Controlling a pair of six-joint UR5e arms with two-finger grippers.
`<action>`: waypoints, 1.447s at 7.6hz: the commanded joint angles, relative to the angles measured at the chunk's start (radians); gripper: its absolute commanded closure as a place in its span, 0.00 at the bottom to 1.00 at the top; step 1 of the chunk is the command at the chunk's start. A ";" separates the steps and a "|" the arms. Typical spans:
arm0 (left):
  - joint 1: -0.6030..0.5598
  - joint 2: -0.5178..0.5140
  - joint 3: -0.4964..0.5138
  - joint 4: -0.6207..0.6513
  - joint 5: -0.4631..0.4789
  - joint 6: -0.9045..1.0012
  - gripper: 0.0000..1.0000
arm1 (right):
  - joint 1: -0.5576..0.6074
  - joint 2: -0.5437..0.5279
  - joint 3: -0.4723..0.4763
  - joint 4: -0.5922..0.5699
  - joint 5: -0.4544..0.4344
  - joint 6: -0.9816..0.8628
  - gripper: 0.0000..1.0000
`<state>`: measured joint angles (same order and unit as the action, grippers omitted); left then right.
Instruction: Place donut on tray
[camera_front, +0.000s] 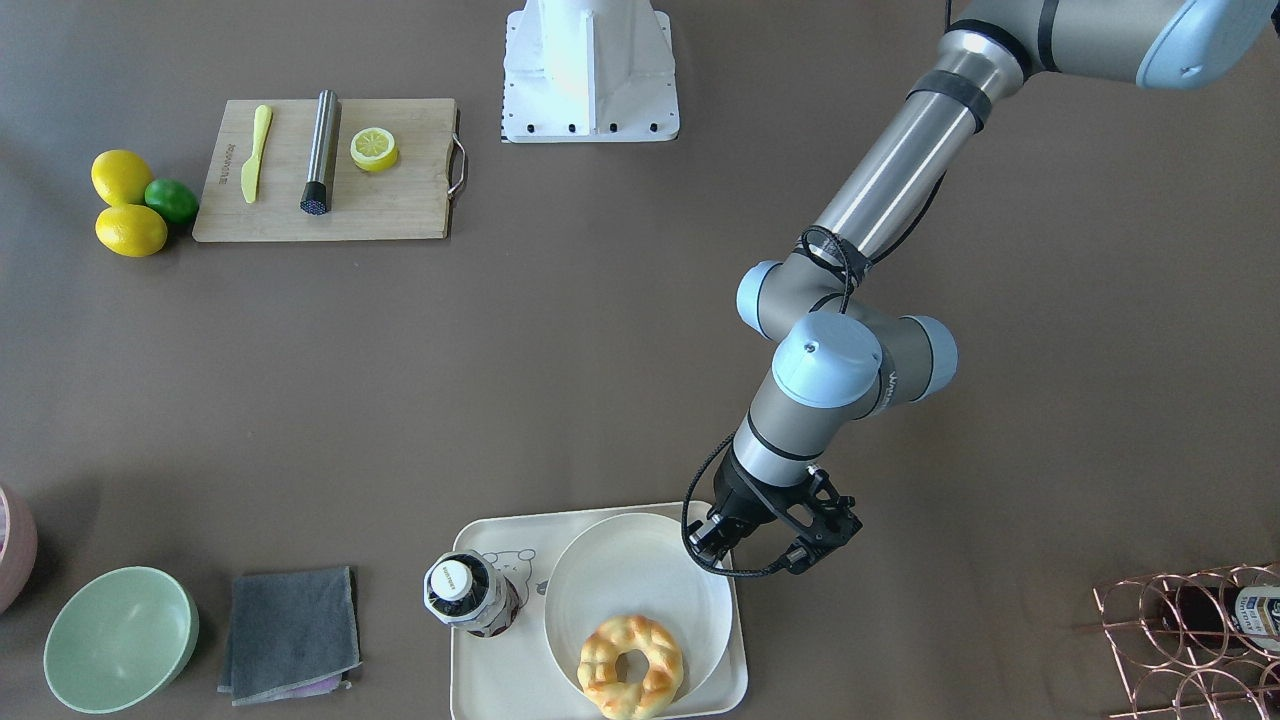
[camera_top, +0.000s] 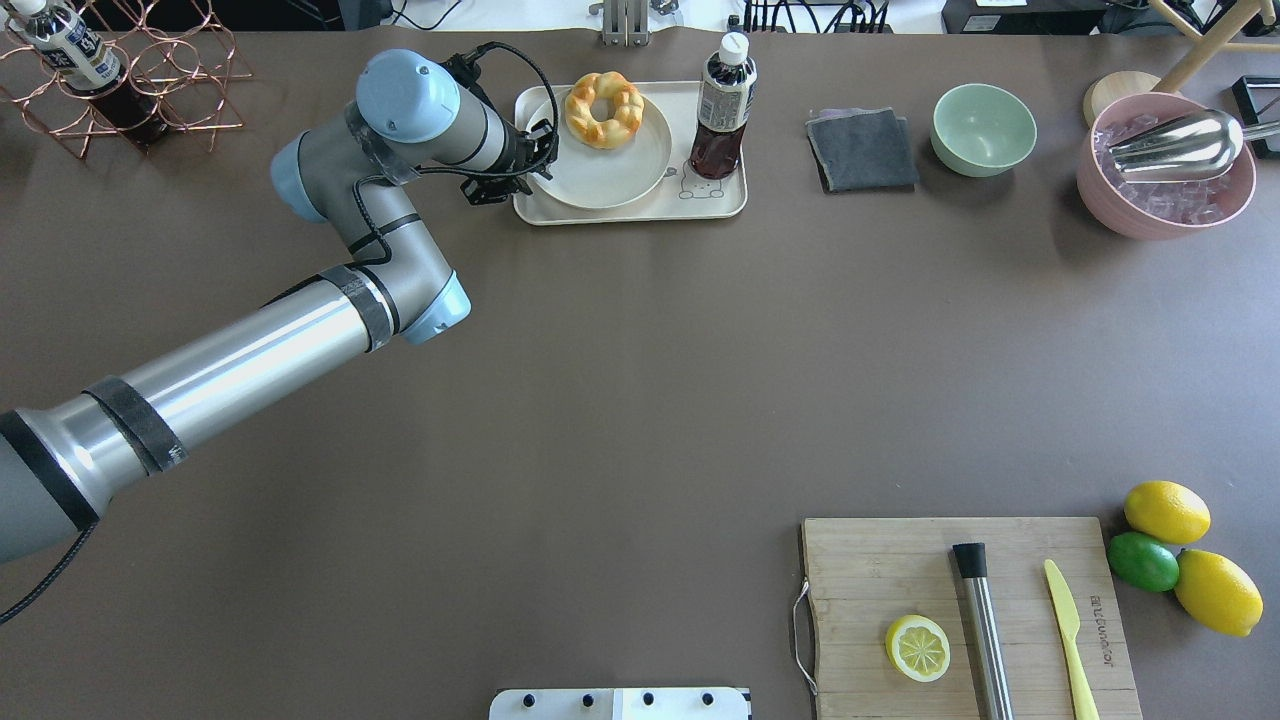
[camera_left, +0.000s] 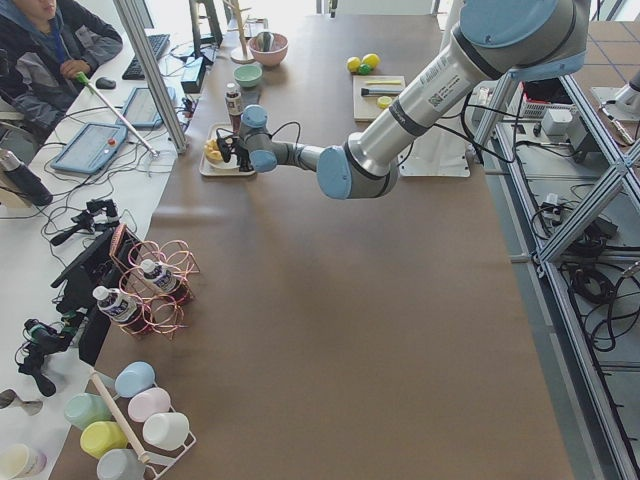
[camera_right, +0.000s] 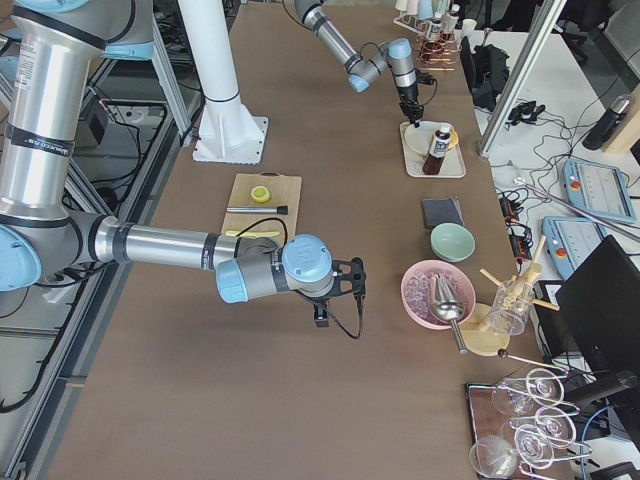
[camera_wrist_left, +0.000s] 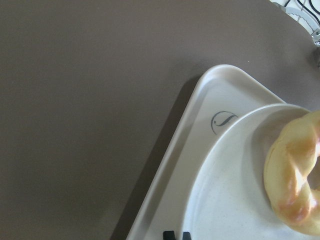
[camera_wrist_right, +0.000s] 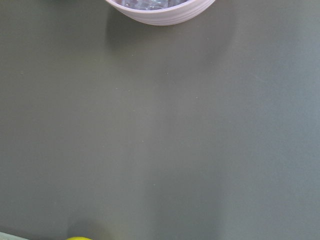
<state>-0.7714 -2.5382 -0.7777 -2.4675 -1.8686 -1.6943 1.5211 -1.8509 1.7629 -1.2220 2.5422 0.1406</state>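
donut (camera_front: 631, 667) on plate (camera_front: 620, 570), plate on tray (camera_front: 488, 682), bottle (camera_front: 462, 592) on tray beside plate

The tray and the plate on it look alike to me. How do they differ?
The tray is rectangular with rounded corners; the plate is round. The tray bears a small cartoon print; the plate is plain. The tray carries the plate and a bottle; the plate carries only the donut. Both are cream-coloured.
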 joint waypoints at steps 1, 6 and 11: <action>0.001 0.001 0.000 -0.002 -0.003 0.004 0.32 | 0.022 0.006 0.001 -0.062 -0.020 -0.046 0.00; -0.098 0.214 -0.396 0.260 -0.200 0.351 0.03 | 0.030 0.094 0.012 -0.204 -0.109 -0.046 0.00; -0.304 0.586 -0.968 0.889 -0.337 1.208 0.03 | 0.083 0.173 0.013 -0.396 -0.151 -0.197 0.00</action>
<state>-1.0135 -2.0737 -1.5224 -1.8705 -2.1989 -0.8165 1.5745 -1.7038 1.7756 -1.5332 2.3988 0.0183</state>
